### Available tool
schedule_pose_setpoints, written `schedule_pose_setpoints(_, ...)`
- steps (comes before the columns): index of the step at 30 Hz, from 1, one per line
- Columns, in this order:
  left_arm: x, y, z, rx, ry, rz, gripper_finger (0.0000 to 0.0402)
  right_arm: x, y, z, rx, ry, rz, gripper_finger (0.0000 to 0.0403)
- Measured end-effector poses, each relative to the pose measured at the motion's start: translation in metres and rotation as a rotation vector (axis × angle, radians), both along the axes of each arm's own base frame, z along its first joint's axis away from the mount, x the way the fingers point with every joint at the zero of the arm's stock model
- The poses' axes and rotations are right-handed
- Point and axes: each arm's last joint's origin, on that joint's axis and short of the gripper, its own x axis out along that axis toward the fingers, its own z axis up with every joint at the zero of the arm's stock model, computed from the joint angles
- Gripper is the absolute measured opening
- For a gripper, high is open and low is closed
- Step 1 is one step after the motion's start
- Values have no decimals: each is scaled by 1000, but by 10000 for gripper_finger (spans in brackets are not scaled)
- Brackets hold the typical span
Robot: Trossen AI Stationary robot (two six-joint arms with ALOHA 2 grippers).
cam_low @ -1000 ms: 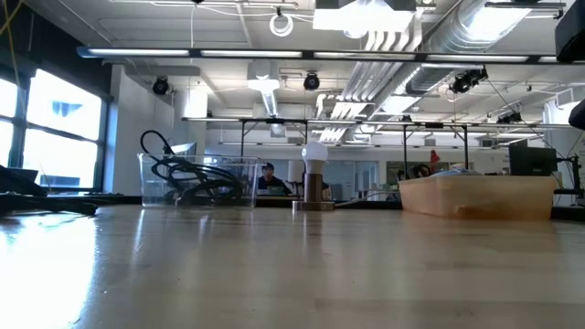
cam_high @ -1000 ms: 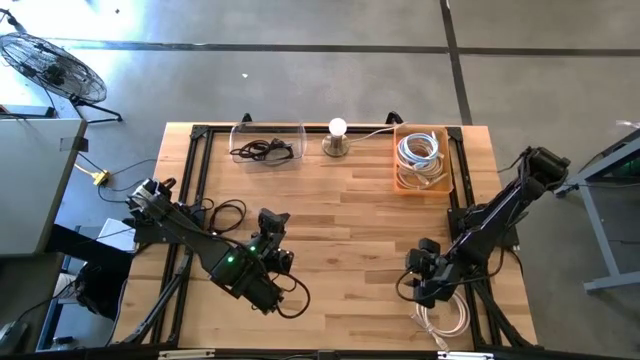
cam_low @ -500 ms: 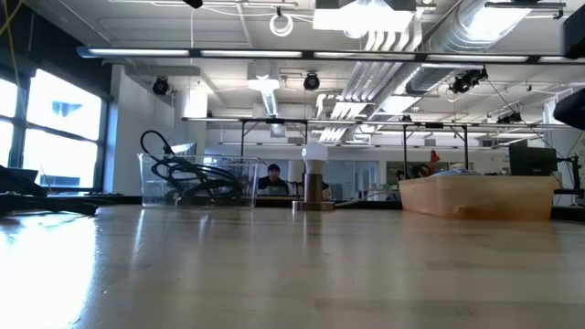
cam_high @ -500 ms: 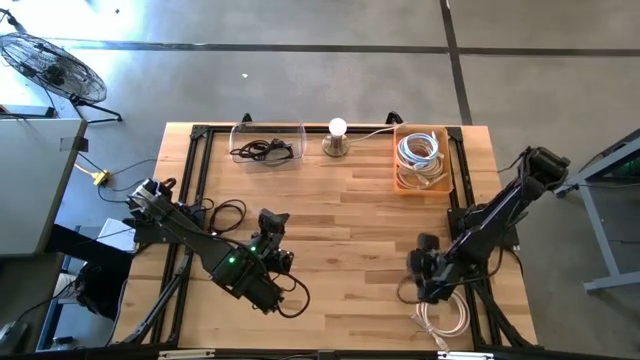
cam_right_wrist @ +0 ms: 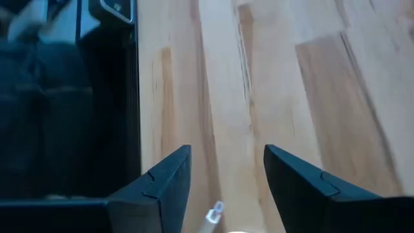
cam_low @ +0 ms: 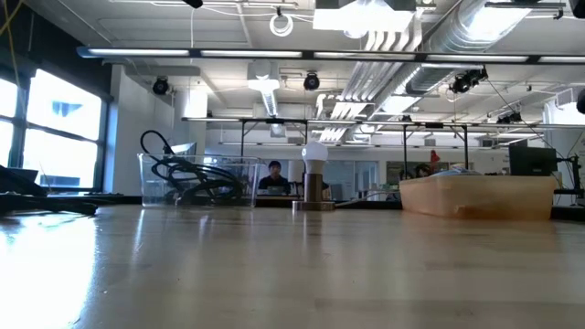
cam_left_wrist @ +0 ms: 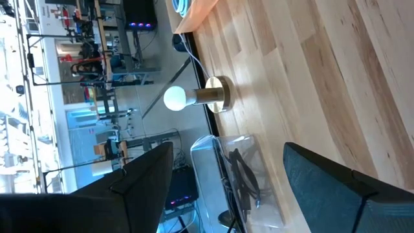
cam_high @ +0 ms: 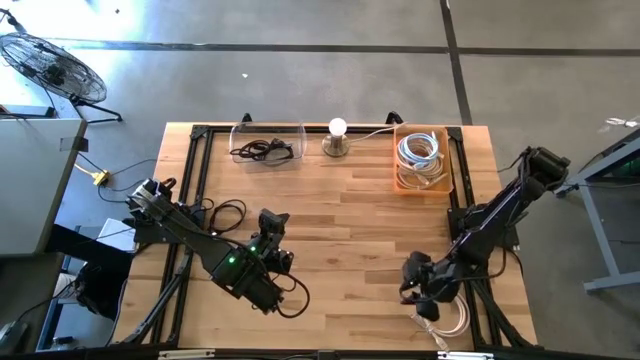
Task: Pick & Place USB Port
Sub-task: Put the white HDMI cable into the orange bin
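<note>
Right gripper (cam_high: 418,290) sits low at the near-right of the table (cam_high: 350,215), just beside the coiled white USB cable (cam_high: 447,318) lying at the near-right edge. Fingers spread with nothing between them; in the right wrist view the cable's connector tip (cam_right_wrist: 214,213) shows in the gap between the two fingers (cam_right_wrist: 162,184), so this looks like a line-up for a pinch on the plug end, not the coil body. Probably the sensible grab point: the plug is rigid, the loops would flop. Cable is still flat on the wood, not lifted. Left gripper (cam_high: 270,228) is parked at the near-left centre, fingers also apart and holding nothing, aimed toward the far edge; its wrist view looks at the bulb lamp (cam_left_wrist: 194,97) and the clear bin (cam_left_wrist: 242,178) with dark cables in it. Far right, the orange tray (cam_high: 402,178) already holds white cable coils, so I'd guess it's the drop-off for this one; the clear bin (cam_high: 240,135) at far left takes the black ones. Left arm staying back keeps the right arm's path to the tray free.
</note>
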Motion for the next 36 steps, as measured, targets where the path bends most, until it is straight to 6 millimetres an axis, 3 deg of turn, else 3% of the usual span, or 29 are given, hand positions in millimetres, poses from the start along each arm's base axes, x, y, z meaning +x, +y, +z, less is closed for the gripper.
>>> schedule_pose_setpoints(5, 0, 0, 0, 0, 0, 0, 286, 2, -2, 0, 44, 6, -165, 186)
schedule_pose_setpoints(10, 0, 0, 0, 0, 0, 0, 286, 4, -7, 0, -40, -81, -277, 186)
schedule_pose_setpoints(18, 0, 0, 0, 0, 1, 0, 286, 6, -6, 3, -200, -192, -111, 186)
schedule_pose_setpoints(29, 0, 0, 0, -3, -4, 0, 286, 13, 0, 12, -132, -291, -50, 186)
schedule_pose_setpoints(36, 0, 0, 0, -2, -3, 0, 286, 18, -10, 8, -101, -206, -105, 200)
